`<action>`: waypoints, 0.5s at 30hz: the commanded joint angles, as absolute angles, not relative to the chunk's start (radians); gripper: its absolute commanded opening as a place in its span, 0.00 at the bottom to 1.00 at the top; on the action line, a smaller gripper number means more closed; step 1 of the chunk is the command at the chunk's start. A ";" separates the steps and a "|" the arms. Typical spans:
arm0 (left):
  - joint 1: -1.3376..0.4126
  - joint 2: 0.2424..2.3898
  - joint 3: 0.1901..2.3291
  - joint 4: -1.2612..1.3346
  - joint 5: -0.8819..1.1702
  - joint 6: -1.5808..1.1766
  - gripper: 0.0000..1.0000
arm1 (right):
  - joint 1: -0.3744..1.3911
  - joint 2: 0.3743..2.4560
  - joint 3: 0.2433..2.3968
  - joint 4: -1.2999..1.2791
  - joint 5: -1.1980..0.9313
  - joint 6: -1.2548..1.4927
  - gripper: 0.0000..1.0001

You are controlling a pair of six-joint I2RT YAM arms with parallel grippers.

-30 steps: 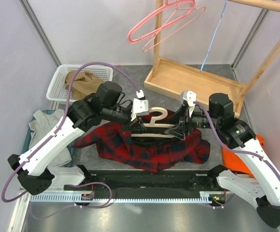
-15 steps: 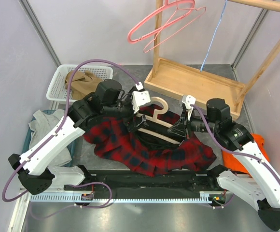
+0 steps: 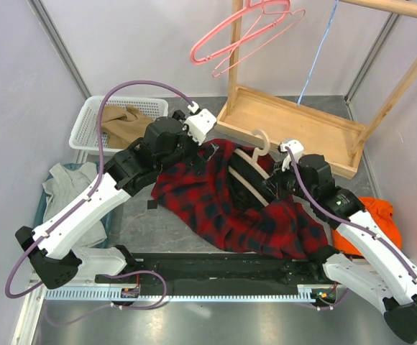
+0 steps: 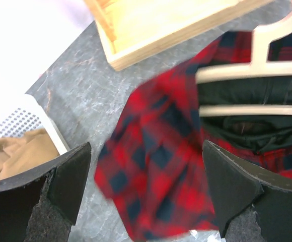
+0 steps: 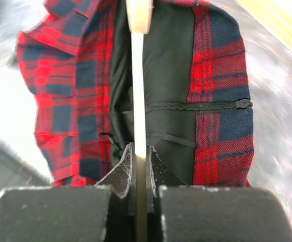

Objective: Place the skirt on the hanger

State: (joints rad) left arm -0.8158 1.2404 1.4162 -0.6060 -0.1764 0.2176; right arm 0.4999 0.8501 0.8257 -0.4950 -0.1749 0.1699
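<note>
On my overhead feed the plaid garment (image 3: 266, 223) sprawls across the middle of the table (image 3: 158, 223). It is draped over a wooden hanger (image 3: 246, 180), and I can't see that hanger's lower part. A tan cloth (image 3: 126, 123) lies crumpled in the white basket (image 3: 85, 122) at the far-left corner, partly behind my left arm's cable. The pink hanger (image 3: 244, 32) hangs high at the far edge, its top cut off. My left gripper (image 4: 146, 166) is spread wide around nothing, and my right gripper (image 5: 140, 159) pinches the wooden hanger's bar.

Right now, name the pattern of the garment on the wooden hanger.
Garment: red-navy plaid, clearest from right wrist.
</note>
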 commanded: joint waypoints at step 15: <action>-0.818 1.187 1.332 -0.494 -0.183 0.101 0.97 | 0.404 0.822 0.952 -0.476 0.649 0.428 0.00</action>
State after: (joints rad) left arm -0.8158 1.2236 1.3430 -0.5472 -0.1894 0.1486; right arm 0.4465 0.7841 0.7998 -0.5571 0.4603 0.4408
